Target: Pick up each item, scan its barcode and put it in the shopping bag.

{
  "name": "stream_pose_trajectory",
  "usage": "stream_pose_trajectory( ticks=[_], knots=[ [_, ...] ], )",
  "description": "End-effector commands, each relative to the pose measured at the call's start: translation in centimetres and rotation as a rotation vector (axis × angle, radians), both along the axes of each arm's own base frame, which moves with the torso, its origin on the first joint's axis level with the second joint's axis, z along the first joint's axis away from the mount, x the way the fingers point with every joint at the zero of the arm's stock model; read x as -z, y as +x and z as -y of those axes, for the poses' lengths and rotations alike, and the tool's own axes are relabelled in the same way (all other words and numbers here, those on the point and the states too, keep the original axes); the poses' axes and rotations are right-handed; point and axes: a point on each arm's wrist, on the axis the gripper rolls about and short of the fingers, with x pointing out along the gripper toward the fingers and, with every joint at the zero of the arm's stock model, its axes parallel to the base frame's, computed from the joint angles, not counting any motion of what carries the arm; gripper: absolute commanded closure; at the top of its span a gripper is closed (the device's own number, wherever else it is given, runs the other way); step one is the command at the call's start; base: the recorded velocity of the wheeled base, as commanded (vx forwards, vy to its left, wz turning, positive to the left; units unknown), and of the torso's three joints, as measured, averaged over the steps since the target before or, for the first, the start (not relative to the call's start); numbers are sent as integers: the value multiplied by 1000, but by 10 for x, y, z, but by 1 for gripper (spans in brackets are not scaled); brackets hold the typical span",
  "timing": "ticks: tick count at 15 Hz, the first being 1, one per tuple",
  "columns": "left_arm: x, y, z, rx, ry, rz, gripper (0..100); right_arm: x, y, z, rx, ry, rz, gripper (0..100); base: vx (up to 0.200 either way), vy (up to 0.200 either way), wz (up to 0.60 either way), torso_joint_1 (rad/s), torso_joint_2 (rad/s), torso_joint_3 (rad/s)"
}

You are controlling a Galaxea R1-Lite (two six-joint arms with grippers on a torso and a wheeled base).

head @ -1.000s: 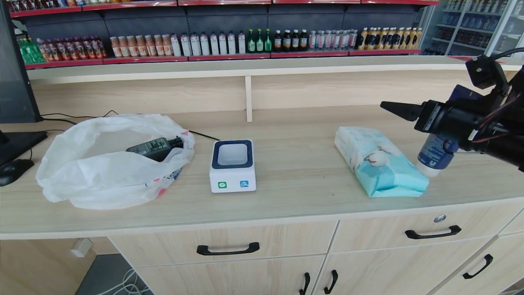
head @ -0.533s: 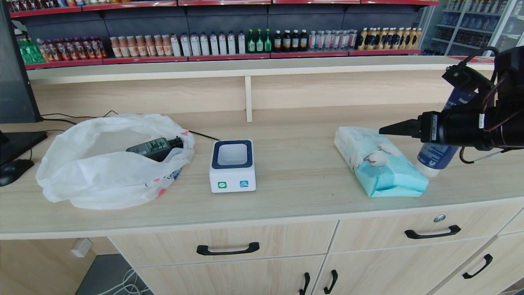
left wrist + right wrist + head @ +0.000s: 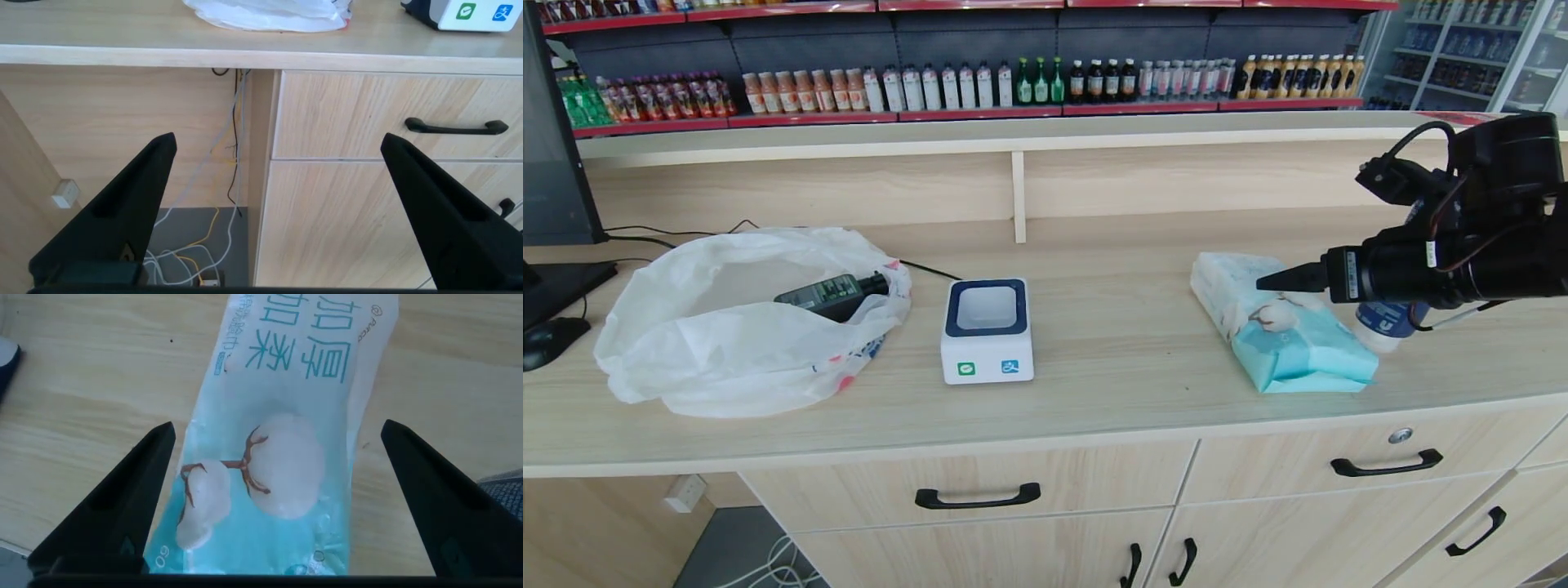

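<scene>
Step in hand, by the look of it: the pick-up of the tissue pack (image 3: 1282, 327), not yet gripped. Right gripper (image 3: 1262, 282) spread wide, holding nothing, poised just above the pack, one finger out to each long side of it in the right wrist view. Pack flat on the counter (image 3: 1111, 343), to the right of the scanner (image 3: 987, 331) and well apart from it. Just beside the pack's right end, a blue bottle (image 3: 1380, 320), half hidden behind the arm; touching or not, cannot tell. Shopping bag (image 3: 727, 343) at the left end of the counter, mouth slack and open, a dark item (image 3: 829, 294) already inside. Left gripper (image 3: 278, 139) likewise spread apart and empty, low in front of the drawers under the counter edge.

Next, probably: straight down, close across the pack's narrow width, lift clear. Calls for a deep enough bite, since the soft wrapper seems likely to dent and slip under a shallow pinch, and for keeping clear of the bottle. Then over to the scanner, barcode toward its window; where the barcode sits cannot be told from here. After that, on to the bag.
</scene>
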Motion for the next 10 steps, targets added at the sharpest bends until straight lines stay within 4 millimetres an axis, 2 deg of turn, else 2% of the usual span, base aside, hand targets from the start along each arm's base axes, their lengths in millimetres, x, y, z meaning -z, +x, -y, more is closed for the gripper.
stream_pose_trajectory(
  ticks=[1,7,10],
  knots=[
    [0,0,0,0,0,1,0,12,1,-6,-20,-6,-38,0,0,0,0,0,0,0],
    [0,0,0,0,3,-1,0,35,11,-14,-56,-97,-81,0,0,0,0,0,0,0],
    [0,0,0,0,3,-1,0,48,29,-11,2,-150,-100,0,0,0,0,0,0,0]
  ],
)
